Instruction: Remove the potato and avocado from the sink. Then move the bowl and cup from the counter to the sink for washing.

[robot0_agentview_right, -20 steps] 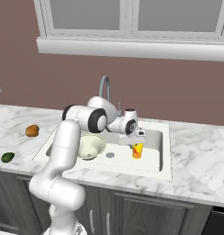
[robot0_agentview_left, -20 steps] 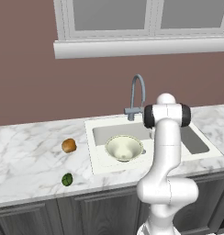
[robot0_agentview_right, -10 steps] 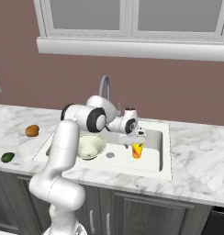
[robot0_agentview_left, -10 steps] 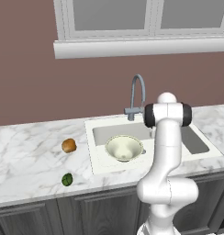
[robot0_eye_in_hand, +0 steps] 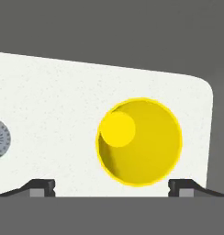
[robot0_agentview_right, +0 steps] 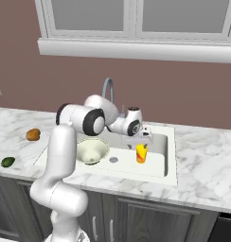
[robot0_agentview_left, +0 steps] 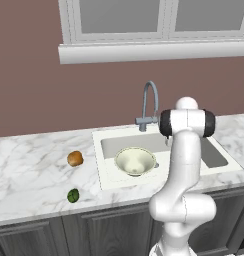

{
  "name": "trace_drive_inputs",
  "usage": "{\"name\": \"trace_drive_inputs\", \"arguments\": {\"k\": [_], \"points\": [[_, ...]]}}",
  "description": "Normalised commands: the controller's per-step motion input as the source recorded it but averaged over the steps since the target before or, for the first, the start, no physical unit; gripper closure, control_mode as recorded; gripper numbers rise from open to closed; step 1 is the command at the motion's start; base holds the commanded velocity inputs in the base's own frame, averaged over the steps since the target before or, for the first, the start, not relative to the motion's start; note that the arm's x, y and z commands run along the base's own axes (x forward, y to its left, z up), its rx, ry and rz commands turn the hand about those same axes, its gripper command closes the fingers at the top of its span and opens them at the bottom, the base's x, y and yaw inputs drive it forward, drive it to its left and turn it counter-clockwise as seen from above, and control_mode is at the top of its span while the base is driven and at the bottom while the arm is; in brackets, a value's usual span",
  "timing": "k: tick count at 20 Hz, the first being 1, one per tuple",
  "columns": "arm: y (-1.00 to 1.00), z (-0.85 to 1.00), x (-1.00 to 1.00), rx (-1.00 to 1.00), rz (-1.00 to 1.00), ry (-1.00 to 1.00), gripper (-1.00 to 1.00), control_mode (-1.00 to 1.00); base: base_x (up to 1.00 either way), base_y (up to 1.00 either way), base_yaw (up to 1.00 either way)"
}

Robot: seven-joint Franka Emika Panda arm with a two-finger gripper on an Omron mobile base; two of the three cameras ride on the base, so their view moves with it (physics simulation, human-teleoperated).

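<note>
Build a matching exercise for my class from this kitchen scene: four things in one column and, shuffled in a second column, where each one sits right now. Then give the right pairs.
Things
1. potato
2. avocado
3. bowl
4. cup

Places
A. upright in the sink, directly under the open gripper
B. in the sink, on the side nearer the two foods
C. on the counter near its front edge
D. on the counter, farther back, toward the wall

Right pairs: 1-D, 2-C, 3-B, 4-A
</note>
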Motion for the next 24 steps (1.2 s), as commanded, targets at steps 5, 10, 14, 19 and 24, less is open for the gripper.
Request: {"name": "trace_drive_inputs", "arguments": {"k": [5,10,14,19,24], "points": [[0.06,0.37,-0.24,0.00,0.00,-0.12,-1.00,-1.00,0.00,0.00,0.00],[0.14,0.33,-0.27,0.00,-0.02,-0.08,-1.00,-1.00,0.00,0.00,0.00],[0.11,0.37,-0.15,0.00,-0.04,-0.01,-1.00,-1.00,0.00,0.00,0.00],[0.03,0.36,-0.21,0.00,-0.12,0.00,-1.00,-1.00,0.00,0.00,0.00],[0.05,0.32,-0.27,0.00,-0.14,0.00,-1.00,-1.00,0.00,0.00,0.00]]}}
